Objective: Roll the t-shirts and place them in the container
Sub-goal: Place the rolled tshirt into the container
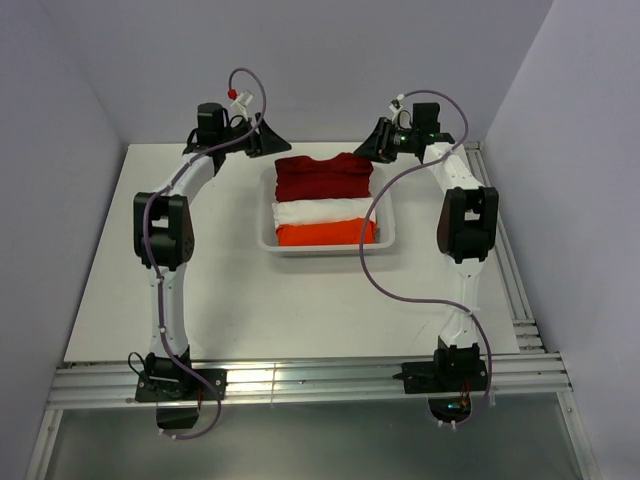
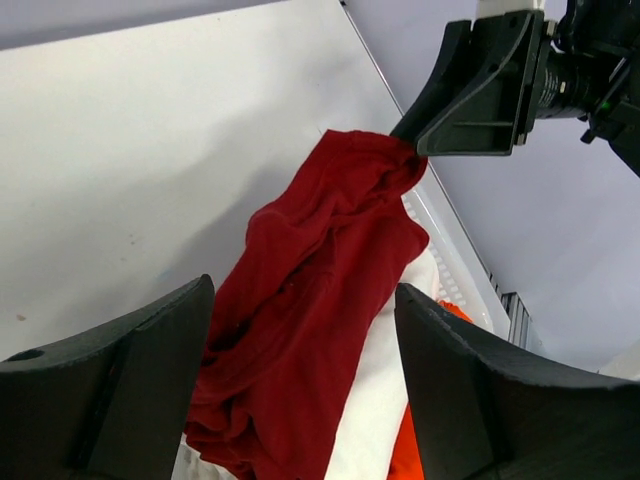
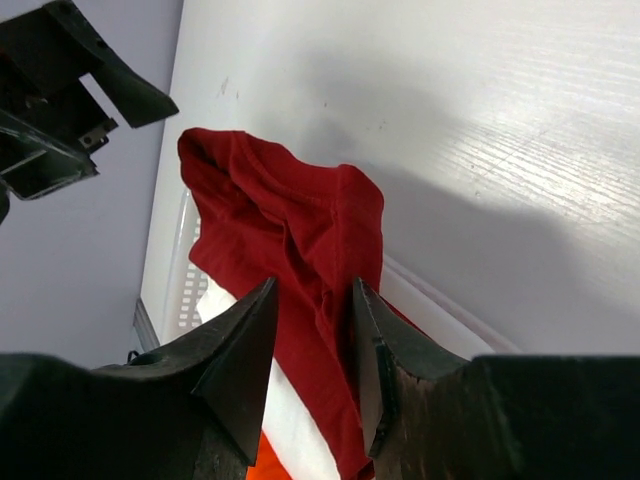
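1. Table (image 1: 230, 290): white top. Both arm bases are bolted at its near edge.
2. Basket (image 1: 268, 228): white, shallow, set at the table's middle and towards the far side.
3. Orange bundle (image 1: 325, 234): folded cloth in the basket's nearest part, lying left to right.
4. White bundle (image 1: 322, 211): folded cloth just behind the orange one and touching it.
5. T-shirt (image 1: 323, 177): dark crimson, bunched into a thick band at the basket's far end, overlapping the white bundle's far edge. Its long axis runs left to right, crosswise to the basket. Which way the neck points cannot be told.
6. Left gripper (image 2: 300, 300): at the shirt's far left end, above the cloth. Its jaws are spread wide and crimson fabric shows between them.
7. Right gripper (image 3: 312, 300): at the shirt's far right end, fingertips at the cloth. Its jaws are parted, with crimson fabric showing in the gap, not clamped.
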Controlling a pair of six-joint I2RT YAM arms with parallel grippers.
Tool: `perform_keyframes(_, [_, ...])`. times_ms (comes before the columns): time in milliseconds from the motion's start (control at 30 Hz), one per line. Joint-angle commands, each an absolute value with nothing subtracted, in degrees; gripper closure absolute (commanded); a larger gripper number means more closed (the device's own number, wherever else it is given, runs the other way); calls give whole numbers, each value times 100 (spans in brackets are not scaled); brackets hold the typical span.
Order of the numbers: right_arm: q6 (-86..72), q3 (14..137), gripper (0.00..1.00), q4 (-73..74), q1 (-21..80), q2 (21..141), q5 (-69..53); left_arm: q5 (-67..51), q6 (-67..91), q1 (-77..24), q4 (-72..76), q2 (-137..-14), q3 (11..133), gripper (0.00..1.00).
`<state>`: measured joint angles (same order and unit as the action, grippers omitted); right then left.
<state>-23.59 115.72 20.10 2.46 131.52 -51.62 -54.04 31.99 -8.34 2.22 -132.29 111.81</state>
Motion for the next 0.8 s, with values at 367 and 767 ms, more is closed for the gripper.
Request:
perform_keyframes(367, [-2030,12093,42,2303,404,13456,-4588,-5502,2804,-747,-228,-13983,12375,16])
perform_keyframes(767, [-1881,12357,69,2575,413,13632,-4552,-5976,2865,-914,-106,-14177,12401,19])
